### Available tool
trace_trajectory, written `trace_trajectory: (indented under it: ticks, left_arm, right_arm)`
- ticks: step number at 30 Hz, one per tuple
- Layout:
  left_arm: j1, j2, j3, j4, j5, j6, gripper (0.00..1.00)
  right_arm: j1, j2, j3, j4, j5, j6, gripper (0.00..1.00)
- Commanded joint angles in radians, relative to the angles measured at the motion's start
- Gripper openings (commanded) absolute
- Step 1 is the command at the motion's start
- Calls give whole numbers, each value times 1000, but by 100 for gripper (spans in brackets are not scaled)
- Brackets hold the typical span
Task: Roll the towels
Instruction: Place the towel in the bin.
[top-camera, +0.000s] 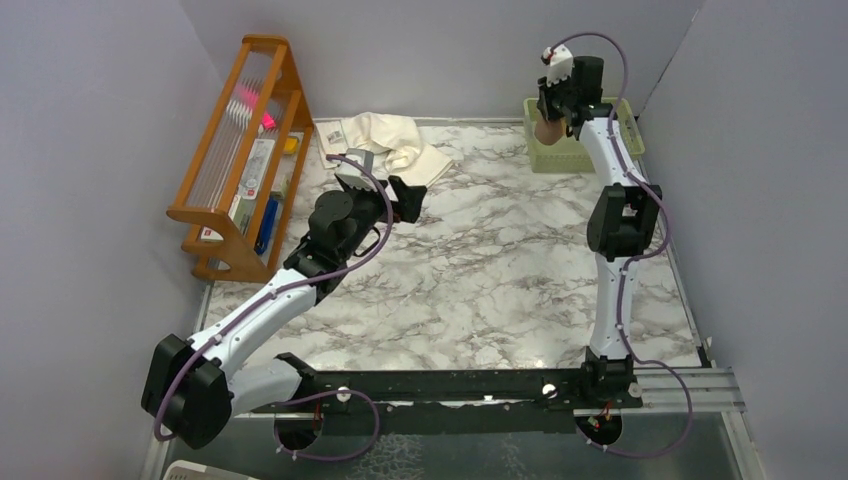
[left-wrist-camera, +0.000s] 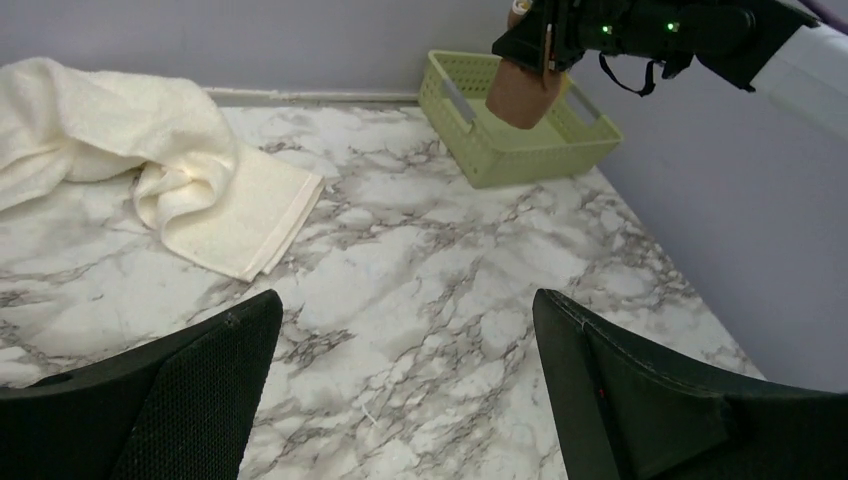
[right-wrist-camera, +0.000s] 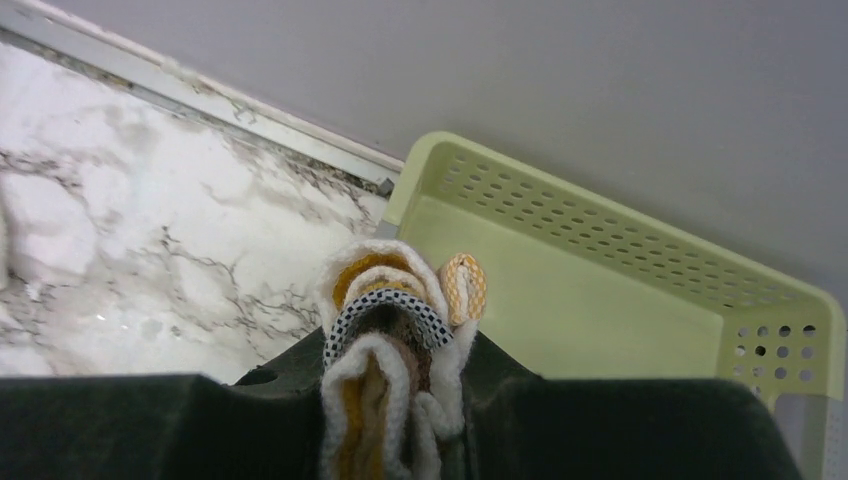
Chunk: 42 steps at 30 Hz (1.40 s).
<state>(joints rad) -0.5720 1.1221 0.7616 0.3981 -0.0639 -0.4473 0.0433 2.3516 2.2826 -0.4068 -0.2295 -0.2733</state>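
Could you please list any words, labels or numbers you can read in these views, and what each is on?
None can be read.
The label patch on the cream towel is too small.
Printing on the packs in the wooden rack is blurred.

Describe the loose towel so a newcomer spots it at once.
Look at the wooden rack on the marble table's far left. Beside it lies the cream towel. It is pale and loose; the brown towel is rolled in the right gripper.

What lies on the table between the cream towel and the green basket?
Only bare marble tabletop separates the cream towel from the green basket; the left wrist view shows it.
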Motion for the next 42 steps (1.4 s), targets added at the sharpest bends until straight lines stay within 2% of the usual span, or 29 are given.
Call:
trace_trajectory:
  ticks: [1, 4, 9, 14, 24, 26, 31, 35, 36, 37, 38, 42]
  left_arm:
    - [15, -37, -11, -132, 58, 61, 99]
    - [26, -35, -9, -151, 62, 69, 99]
    - [46, 2, 8, -158, 90, 66, 99]
    - [54, 38, 14, -156, 105, 52, 99]
    - [66, 81, 30, -186, 131, 49, 99]
    - [67, 89, 31, -188, 136, 46, 99]
    - [68, 102, 27, -192, 149, 36, 99]
    - [70, 108, 29, -193, 152, 28, 99]
    - [70, 110, 29, -194, 154, 27, 99]
    - [70, 112, 30, -196, 154, 26, 99]
    - [72, 114, 31, -196, 156, 25, 99]
    - [72, 119, 35, -198, 162, 21, 99]
  right_arm:
    - [-18, 39, 57, 26, 45, -64, 1]
    - [-28, 75, 65, 61, 45, -71, 1]
    - [-39, 157, 158, 3, -11, -64, 1]
    - [-40, 187, 134, -23, -33, -56, 1]
    - [-47, 256, 191, -110, -74, -21, 1]
    - [-48, 265, 192, -116, -76, -14, 8]
    - [-49, 272, 184, -104, -88, -1, 50]
    - [-48, 259, 180, -67, -95, 11, 69]
    - [-48, 253, 178, -56, -99, 15, 79]
    - [-49, 247, 178, -44, -103, 18, 93]
    - [-48, 241, 178, -31, -107, 22, 99]
    - [-52, 216, 177, 22, -142, 49, 100]
